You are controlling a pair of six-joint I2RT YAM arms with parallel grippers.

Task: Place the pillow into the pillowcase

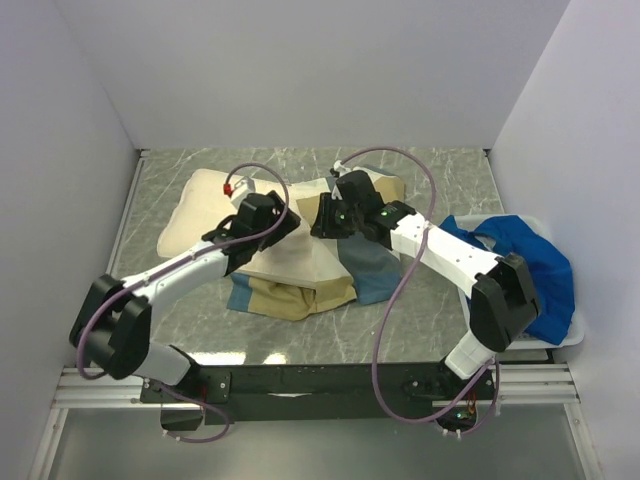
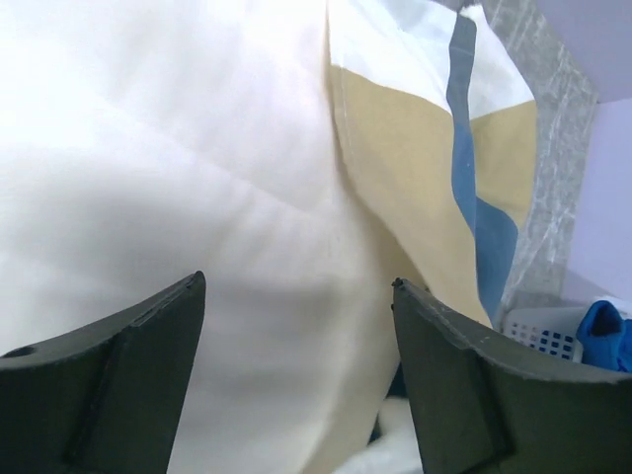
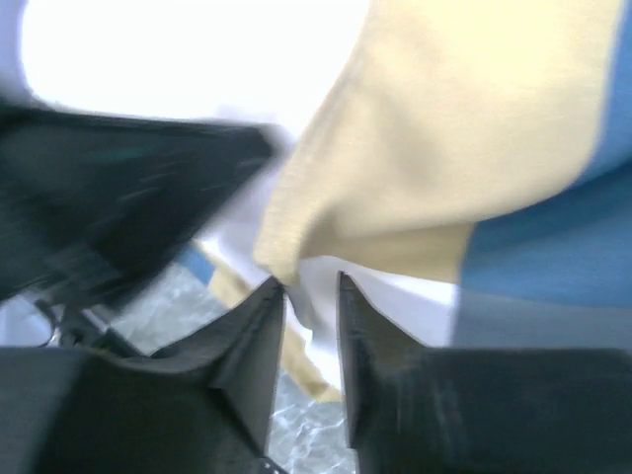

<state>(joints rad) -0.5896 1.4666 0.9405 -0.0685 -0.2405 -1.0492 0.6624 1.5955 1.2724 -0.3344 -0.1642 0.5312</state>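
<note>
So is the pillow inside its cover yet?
Not fully. The cream pillow shows bare at the left, beyond the patchwork pillowcase. Whether its hidden part is inside or just underneath, I cannot tell.

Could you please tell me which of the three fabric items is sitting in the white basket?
The bright blue cloth, at the right; the cream pillow and the patchwork pillowcase lie on the table instead.
</note>
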